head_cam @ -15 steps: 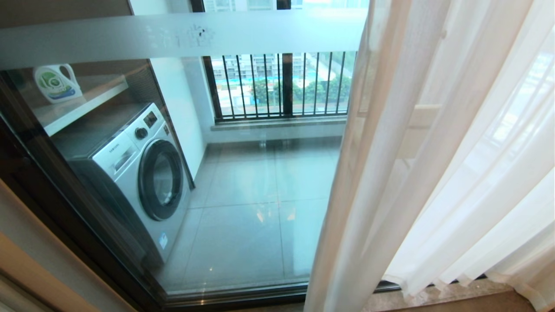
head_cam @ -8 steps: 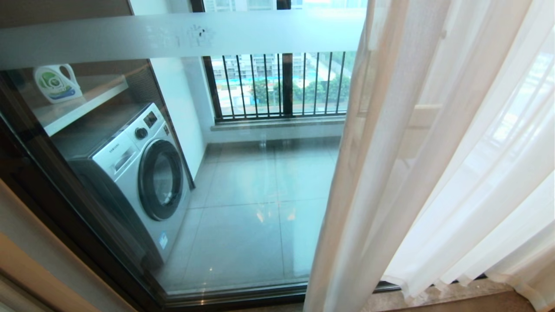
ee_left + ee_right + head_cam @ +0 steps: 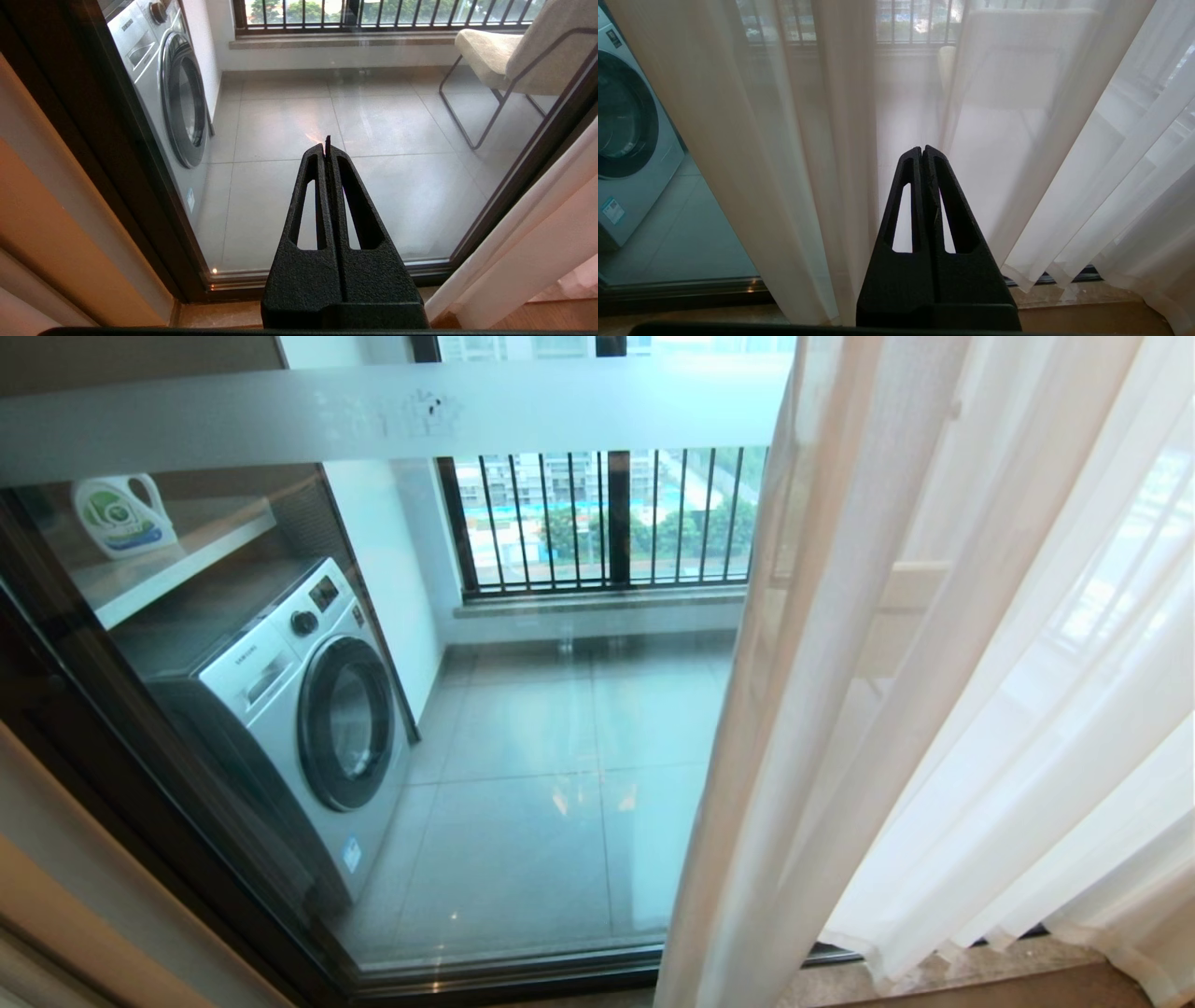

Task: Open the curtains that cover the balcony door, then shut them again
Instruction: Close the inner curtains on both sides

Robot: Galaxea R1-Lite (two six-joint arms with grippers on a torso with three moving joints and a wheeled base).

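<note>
The sheer white curtains [image 3: 934,691] are hanging gathered toward the right side of the balcony door [image 3: 523,728], whose left glass panel is being left uncovered, so that the washing machine [image 3: 299,719] and the detergent bottle [image 3: 121,515] on the shelf above it are being seen through the glass. The left pincer [image 3: 327,142] is being held with its fingers pressed together on nothing, pointing at the bare glass of the balcony door, with a chair [image 3: 504,51] showing beyond it. The right pincer [image 3: 922,150] is likewise being held pressed together and empty, just in front of the curtain folds, apart from the fabric as far as can be told. Judging by the uncovered pane, the closing half of the task is probably being approached. To do it well, the leading hemmed edge [image 3: 738,737] nearest the washing machine should be taken between spread fingers, pinched over a thick fold rather than a single thin layer, and drawn sideways along the door level and slowly, so that the light fabric is not being snagged or slipped free.
</note>
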